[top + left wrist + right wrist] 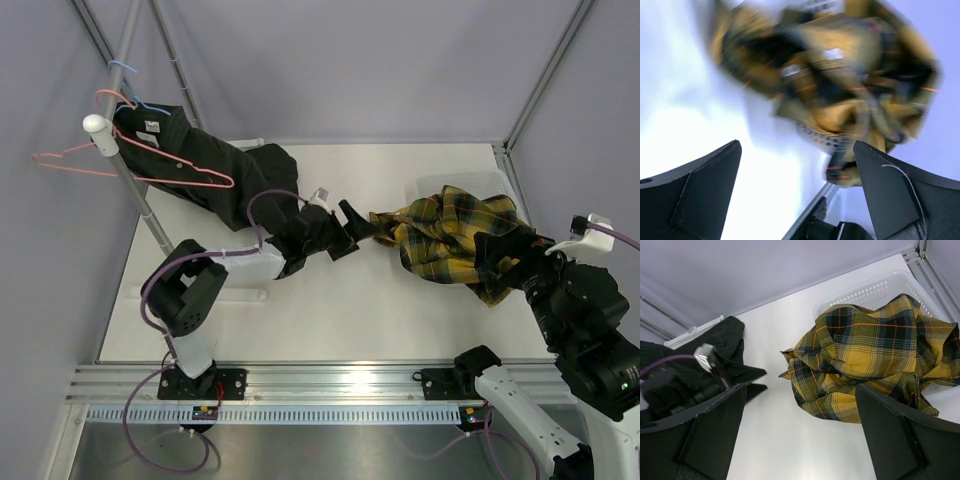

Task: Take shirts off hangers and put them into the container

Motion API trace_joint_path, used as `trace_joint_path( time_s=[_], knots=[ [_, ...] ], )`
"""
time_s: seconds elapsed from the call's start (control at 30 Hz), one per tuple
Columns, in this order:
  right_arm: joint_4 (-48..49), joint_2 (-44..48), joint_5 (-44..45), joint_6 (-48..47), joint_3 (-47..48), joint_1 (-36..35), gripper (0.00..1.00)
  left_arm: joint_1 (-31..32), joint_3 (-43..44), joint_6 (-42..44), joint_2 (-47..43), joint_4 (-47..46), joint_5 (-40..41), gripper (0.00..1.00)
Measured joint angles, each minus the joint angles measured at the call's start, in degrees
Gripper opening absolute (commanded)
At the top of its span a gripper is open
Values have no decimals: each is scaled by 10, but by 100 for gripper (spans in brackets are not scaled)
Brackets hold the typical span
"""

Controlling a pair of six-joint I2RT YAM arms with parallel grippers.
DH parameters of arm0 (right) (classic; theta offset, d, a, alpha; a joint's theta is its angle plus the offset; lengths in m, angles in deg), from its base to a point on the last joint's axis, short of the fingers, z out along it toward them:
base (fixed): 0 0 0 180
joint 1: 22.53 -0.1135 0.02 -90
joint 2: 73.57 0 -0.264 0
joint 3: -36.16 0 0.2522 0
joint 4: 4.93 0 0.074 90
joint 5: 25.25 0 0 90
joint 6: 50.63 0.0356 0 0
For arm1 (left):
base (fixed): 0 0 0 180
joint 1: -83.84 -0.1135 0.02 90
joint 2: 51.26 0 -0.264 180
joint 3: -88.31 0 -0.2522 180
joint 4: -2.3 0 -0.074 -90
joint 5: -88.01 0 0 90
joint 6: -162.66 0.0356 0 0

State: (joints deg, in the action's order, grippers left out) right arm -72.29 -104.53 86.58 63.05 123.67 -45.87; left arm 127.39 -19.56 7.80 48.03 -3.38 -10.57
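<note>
Plaid shirt (450, 235): bunched in a heap over the container (455, 182), spilling past its left and near rims onto the table (330, 310).
Container: white lattice basket at the table's far right, mostly buried, with only its back rim showing.
Left gripper (355, 232): fingers spread wide with nothing between them, just beside the shirt's left edge; contact cannot be told.
Right gripper (800, 390): spread and empty, above the shirt's near right part.
Black shirt (200, 160): on a blue hanger (215, 182) at the rail (135, 190), far left, with its lower end trailing to the table.
In the way: the left arm lies across the black shirt's lower end.
Other hanger: a pink hanger, bare.
</note>
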Motion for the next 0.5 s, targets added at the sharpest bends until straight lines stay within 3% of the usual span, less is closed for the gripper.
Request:
trace_joint_path(
  time_s=[0.2,0.37,0.5],
  knots=[
    [0,21,-2,0,0,0,100,28,-64,-186,70,-144,-5,99],
    [0,35,-3,0,0,0,99,51,-56,-311,122,-292,0,99],
    [0,43,-3,-2,0,0,99,68,-38,-400,173,-342,25,99]
  ],
)
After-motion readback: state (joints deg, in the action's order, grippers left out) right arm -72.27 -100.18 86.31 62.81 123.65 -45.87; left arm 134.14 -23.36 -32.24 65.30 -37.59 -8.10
